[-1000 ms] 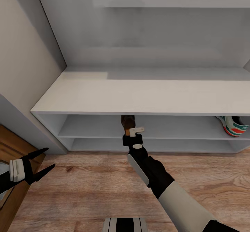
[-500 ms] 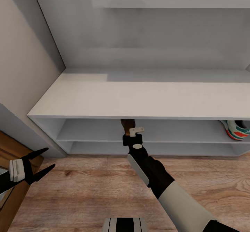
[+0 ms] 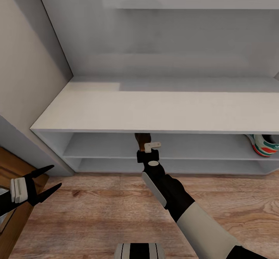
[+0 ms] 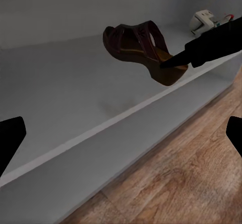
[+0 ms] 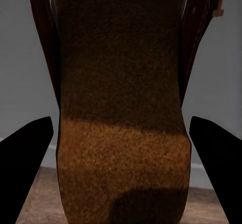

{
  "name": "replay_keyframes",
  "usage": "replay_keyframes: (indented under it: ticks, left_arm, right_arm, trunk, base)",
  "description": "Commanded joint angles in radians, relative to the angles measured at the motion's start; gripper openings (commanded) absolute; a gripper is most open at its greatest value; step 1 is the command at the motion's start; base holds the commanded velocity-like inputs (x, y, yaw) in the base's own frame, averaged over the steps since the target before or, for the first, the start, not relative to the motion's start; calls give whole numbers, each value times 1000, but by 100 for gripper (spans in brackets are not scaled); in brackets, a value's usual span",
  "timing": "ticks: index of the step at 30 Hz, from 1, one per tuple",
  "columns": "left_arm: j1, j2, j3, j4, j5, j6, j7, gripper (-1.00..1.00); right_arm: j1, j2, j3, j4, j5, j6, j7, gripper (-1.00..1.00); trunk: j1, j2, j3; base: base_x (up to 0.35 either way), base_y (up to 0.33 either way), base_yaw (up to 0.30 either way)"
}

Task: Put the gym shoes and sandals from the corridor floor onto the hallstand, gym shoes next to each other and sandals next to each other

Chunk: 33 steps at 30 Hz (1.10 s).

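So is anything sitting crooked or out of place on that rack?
The brown sandal hangs tilted above the upper shelf of the shoe rack, its heel pinched in the right claw. Otherwise nothing odd: one gym shoe rests on that shelf.

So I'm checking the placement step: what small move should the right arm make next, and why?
Probably ease the dark brown leather sandal down. In the left wrist view it hangs above the pale grey rack's upper shelf, gripped at the heel by the right gripper, not yet resting there.

Right arm reaches forward; left gripper low (jaws spread).
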Motion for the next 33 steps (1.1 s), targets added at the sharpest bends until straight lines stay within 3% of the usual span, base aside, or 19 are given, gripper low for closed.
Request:
replay_keyframes:
  ticks: [1, 33]
  left_arm:
    - [-1, 0, 0, 0, 2, -1, -3, 100]
    - [-1, 0, 0, 0, 2, -1, -3, 100]
  right_arm:
    - [-1, 0, 2, -1, -7, 3, -8, -100]
    - [0, 0, 2, 9, -7, 0, 0, -100]
  trunk:
    - [0, 0, -1]
    - [0, 0, -1]
  base:
    - [1, 0, 0]
    - [0, 0, 0]
